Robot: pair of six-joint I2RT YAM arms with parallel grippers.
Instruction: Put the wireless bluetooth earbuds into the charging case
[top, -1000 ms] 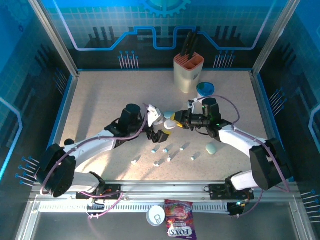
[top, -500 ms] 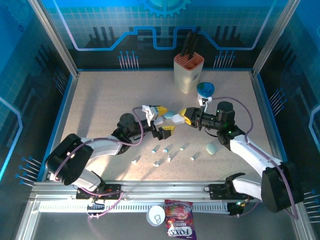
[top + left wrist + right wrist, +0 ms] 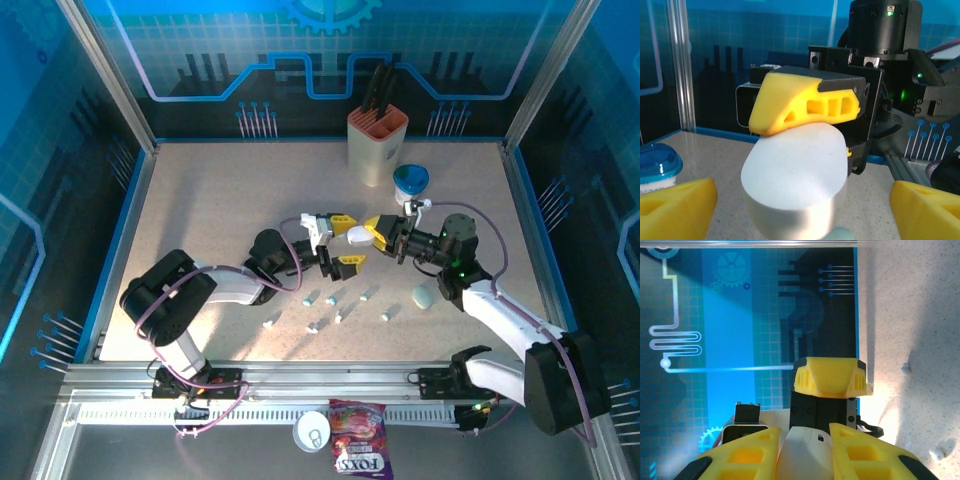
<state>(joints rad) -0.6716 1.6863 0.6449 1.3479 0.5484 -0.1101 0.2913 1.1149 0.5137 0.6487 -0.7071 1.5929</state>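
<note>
– Hands first: how do the two stand?
– The right hand [image 3: 374,231] is clenched on a white pebble-shaped plastic case [image 3: 795,165], pinched between its two yellow fingers and held up off the table. The left hand [image 3: 346,243] is released. Its two yellow fingers [image 3: 677,207] sit wide apart, one on either side of that case, with a gap on each side.
– So the hands meet?
– Tip to tip, above the middle of the speckled beige table [image 3: 200,220].
– And the small stemmed plastic earbuds [image 3: 338,316]?
– They lie loose on the table just in front of the hands, toward the arm bases. I count seven, scattered in a loose band. Some are white, others pale blue.
– Is there one in the held case?
– I cannot tell.
– Other cases?
– Two: a pale green pebble-shaped case [image 3: 424,296] lies on the table to the right of the earbuds, beside the right arm, and a pale blue one lies under the hands.
– Further out?
– One beige knife block [image 3: 377,150] with dark handles stands at the far edge, with one round blue-lidded tub [image 3: 411,181] just beside it. Off the table, by the near rail, are one purple sweet packet [image 3: 360,455] and one small white round disc [image 3: 312,432].
</note>
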